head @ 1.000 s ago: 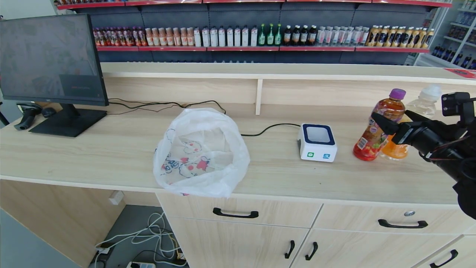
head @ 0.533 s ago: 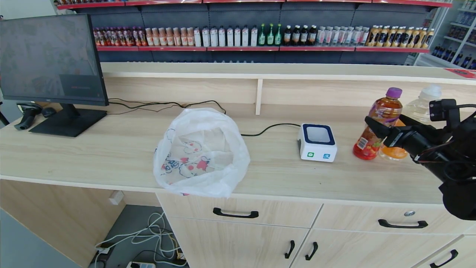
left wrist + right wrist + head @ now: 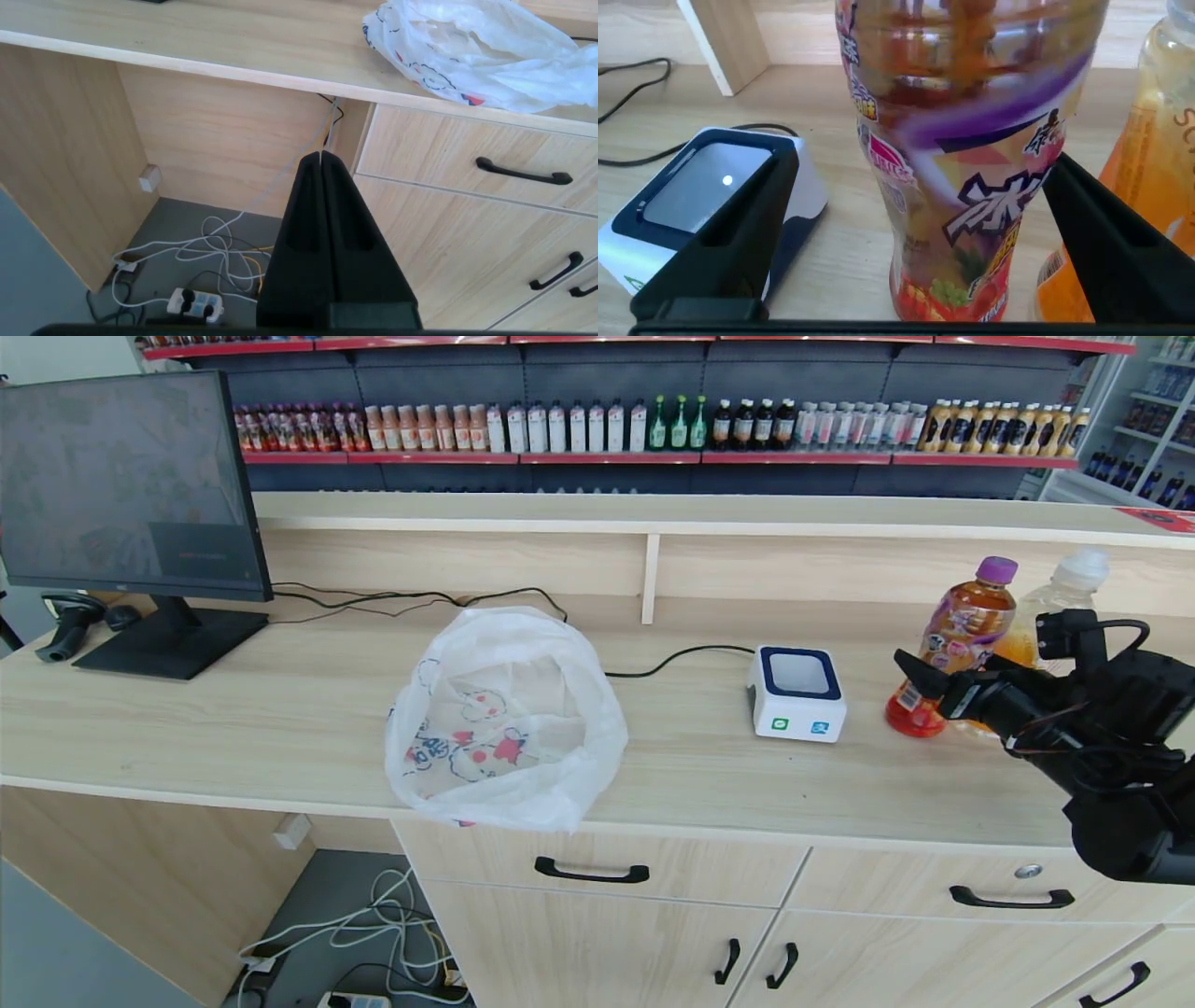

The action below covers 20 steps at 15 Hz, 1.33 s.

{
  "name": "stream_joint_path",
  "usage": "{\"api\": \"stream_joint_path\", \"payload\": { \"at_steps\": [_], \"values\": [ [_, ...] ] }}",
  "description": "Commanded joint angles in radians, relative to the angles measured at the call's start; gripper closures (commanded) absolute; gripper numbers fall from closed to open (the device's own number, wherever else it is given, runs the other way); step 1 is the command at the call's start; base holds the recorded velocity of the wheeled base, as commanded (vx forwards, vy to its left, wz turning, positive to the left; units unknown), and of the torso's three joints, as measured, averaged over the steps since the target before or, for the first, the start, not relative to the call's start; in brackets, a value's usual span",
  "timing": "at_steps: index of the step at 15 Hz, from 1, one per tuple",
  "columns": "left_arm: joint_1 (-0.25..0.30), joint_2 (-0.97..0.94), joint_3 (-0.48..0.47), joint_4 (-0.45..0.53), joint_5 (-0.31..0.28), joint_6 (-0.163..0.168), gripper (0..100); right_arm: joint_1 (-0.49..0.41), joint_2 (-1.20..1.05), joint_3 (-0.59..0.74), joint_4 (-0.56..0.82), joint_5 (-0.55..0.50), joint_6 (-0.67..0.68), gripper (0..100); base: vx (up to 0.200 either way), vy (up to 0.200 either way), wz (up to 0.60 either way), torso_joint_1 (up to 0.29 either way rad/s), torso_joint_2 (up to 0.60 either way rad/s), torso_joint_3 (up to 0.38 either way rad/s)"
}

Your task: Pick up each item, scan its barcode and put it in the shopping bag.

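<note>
A tea bottle [image 3: 963, 621] with a purple cap and a red base stands on the counter right of the white barcode scanner [image 3: 796, 693]. My right gripper [image 3: 943, 677] is open, one finger on each side of the bottle's lower half. In the right wrist view the tea bottle [image 3: 962, 187] fills the gap of the right gripper [image 3: 915, 252], with the scanner [image 3: 701, 201] beside it. The white shopping bag [image 3: 504, 719] lies open at the counter's front edge. My left gripper [image 3: 322, 187] is shut and is held in front of the counter, away from the shopping bag [image 3: 476, 42].
An orange drink bottle with a white cap [image 3: 1074, 581] stands close behind the tea bottle. The scanner's cable [image 3: 672, 658] runs left behind the bag. A monitor [image 3: 121, 495] stands at the far left. Drawers [image 3: 597, 873] sit under the counter.
My right gripper has come down and moved left, from beside the bottle's upper part to around its lower half. The bottle, bag and scanner have stayed in place.
</note>
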Motion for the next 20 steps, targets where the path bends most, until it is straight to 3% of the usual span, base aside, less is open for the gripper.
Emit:
{"api": "stream_joint_path", "payload": {
  "at_steps": [1,7,8,16,20],
  "values": [
    [0.0,0.002,0.0,0.0,0.0,-0.001,100,0.0,0.049,-0.034,-0.009,-0.002,0.005,0,0.0,0.0,0.0,0.0,0.0,0.0],
    [0.0,0.002,0.0,0.0,0.0,-0.001,100,0.0,0.103,-0.072,-0.024,-0.011,0.01,0,0.0,0.0,0.0,0.0,0.0,0.0],
    [0.0,0.002,0.0,0.0,0.0,-0.001,100,-0.002,0.111,-0.073,-0.046,-0.011,0.007,100,0.0,0.0,0.0,0.0,0.0,0.0],
    [0.0,0.002,0.0,0.001,0.0,-0.001,100,0.003,0.129,-0.092,-0.13,-0.011,0.008,100,0.0,0.0,0.0,0.0,0.0,0.0],
    [0.0,0.002,0.0,0.0,0.0,-0.001,100,0.046,0.029,-0.008,-0.13,-0.019,0.008,100,0.0,0.0,0.0,0.0,0.0,0.0]
  ]
}}
